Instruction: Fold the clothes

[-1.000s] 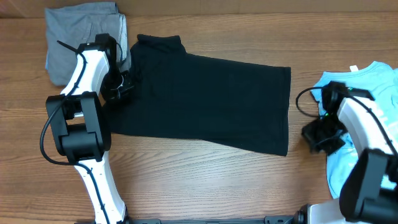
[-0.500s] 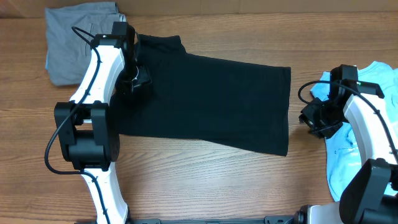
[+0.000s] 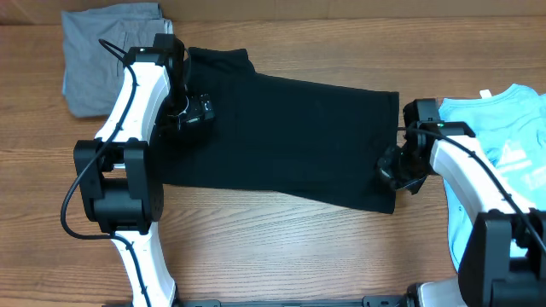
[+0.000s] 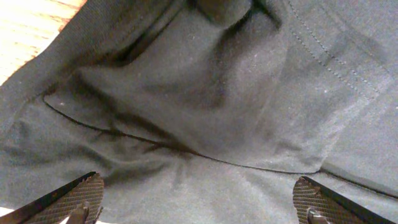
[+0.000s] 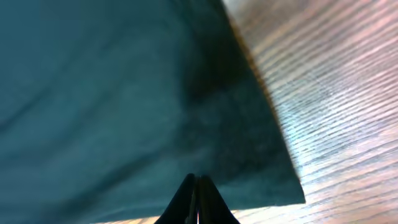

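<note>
Overhead, the black T-shirt [image 3: 290, 136] is lying folded in half lengthwise on the worktop [image 3: 281, 247]. The left claw [image 3: 198, 112] is hovering released, fingers wide, over the end nearest the grey garment [image 3: 94, 60]; the right claw [image 3: 394, 169] is sitting clenched at the opposite corner, likely to lift it, though any pinch on cloth is unclear. The light-blue T-shirt [image 3: 512, 128] is showing white print too small to read.

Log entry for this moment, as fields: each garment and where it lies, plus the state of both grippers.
black T-shirt: lying folded in half lengthwise at mid-table
grey garment: far left corner of the table
light-blue T-shirt: right edge, partly under the right arm
left gripper: open, over the black T-shirt's left end
right gripper: shut, at the black T-shirt's near right corner; whether it holds cloth is unclear
</note>
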Robot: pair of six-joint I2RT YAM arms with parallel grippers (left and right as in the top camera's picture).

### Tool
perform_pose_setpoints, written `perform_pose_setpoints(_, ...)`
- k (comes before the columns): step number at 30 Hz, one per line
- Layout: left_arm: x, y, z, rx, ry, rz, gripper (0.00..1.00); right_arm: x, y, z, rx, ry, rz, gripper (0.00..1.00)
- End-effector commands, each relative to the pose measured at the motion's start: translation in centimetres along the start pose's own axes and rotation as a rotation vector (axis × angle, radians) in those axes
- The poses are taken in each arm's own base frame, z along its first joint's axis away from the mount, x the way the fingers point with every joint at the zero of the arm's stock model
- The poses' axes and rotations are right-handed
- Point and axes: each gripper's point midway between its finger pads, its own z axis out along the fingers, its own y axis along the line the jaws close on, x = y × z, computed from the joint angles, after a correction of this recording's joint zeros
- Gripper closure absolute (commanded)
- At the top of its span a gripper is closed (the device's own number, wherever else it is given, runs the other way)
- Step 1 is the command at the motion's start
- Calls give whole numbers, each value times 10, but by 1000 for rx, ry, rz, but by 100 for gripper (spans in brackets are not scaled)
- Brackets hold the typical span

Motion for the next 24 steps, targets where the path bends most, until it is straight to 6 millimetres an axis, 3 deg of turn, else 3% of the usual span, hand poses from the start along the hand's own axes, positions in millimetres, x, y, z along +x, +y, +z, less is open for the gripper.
perform_pose_setpoints(1,-6,1,-12,10,-33,0,0,4,-13,23,47,55,58,96)
perform_pose_setpoints(7,-5,2,-12,9,-30,0,0,13,-26,45,119,133,88,96)
perform_pose_setpoints(17,-3,2,-12,6,-20,-8,0,17,-65,36,302,119,195,96)
perform_pose_setpoints(24,-2,-4,-12,42,-16,-6,0,10,-95,27,387,101,279,96)
